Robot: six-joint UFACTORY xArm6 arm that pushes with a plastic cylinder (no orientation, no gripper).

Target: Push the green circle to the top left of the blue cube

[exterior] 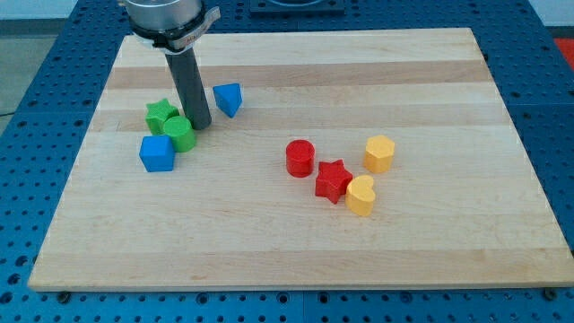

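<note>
The green circle sits at the board's left, touching the top right corner of the blue cube. My tip rests just to the right of the green circle, touching or nearly touching it. A green star lies just above and left of the green circle, against it. The rod rises from the tip toward the view's top.
A blue triangular block lies right of the rod. A red circle, a red star, a yellow hexagon and a yellow heart cluster right of centre on the wooden board.
</note>
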